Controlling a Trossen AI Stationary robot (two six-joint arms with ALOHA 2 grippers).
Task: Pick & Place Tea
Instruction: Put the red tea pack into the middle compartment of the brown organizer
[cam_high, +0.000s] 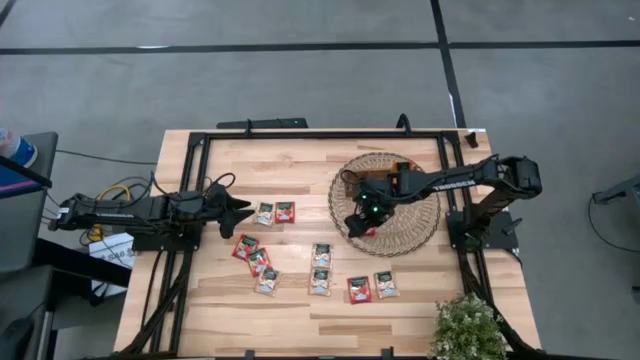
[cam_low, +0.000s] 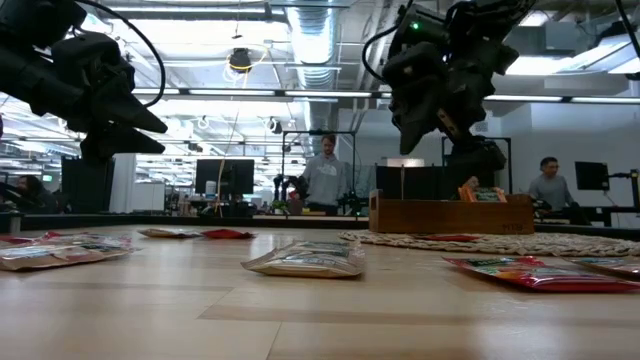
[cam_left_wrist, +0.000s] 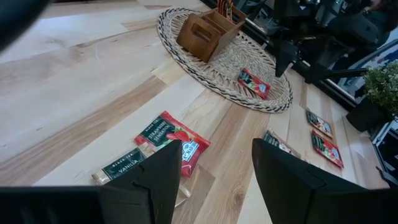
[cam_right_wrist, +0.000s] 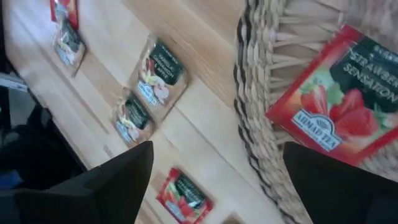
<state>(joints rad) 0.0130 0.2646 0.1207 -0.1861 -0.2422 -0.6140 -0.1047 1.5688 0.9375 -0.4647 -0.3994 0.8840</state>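
Right gripper (cam_high: 358, 222) over the wicker mat (cam_high: 420, 222), jaws spread and holding nothing.
1 red sachet (cam_right_wrist: 336, 106) lies on the mat; other sachets (cam_high: 320, 268) lie on the table (cam_high: 300, 170). Left gripper (cam_high: 243, 212) hovers parted, empty.

Grey tiled floor (cam_high: 300, 25) — open office, ceiling ducts (cam_low: 310, 40), monitors (cam_low: 222, 176)

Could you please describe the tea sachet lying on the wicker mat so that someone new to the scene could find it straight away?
Start at the round wicker mat on the right half of the wooden table. Near the mat's front-left edge, below the open right tool, lies a red strawberry sachet. It is the only sachet on the mat; all the others lie on bare wood or stand in the wooden box.
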